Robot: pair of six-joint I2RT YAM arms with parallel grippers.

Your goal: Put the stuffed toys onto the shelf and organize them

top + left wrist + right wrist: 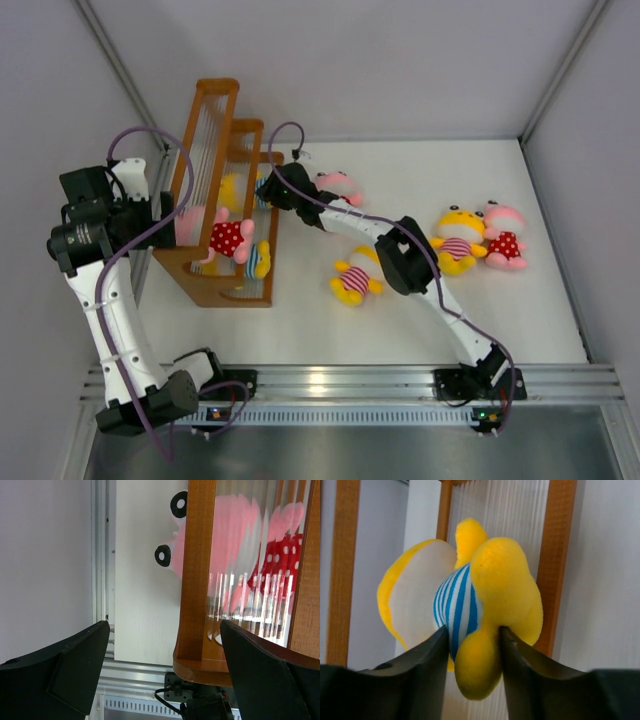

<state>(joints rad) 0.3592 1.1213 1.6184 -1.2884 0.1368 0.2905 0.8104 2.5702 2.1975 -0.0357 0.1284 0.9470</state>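
Note:
The brown stepped shelf (215, 100) stands at the left of the table. A pink-headed stuffed toy in red dots (222, 238) lies on it, with a yellow blue-striped toy (260, 260) lower down. My right gripper (268, 190) reaches to the shelf's lowest tier. In the right wrist view its jaws (473, 630) stand apart, loosely round a yellow leg of a blue-striped toy (500, 580) against the slats (560, 555). My left gripper (165, 215) hangs wide open behind the shelf's left side (197, 570), holding nothing (165, 625). The pink toy (230, 540) shows through the rails.
On the table lie a pink toy (340, 186) beside the right arm, a yellow pink-striped toy (355, 277) near the middle, and a yellow toy (458, 240) with a pink one (503, 235) at the right. Grey walls close in on both sides.

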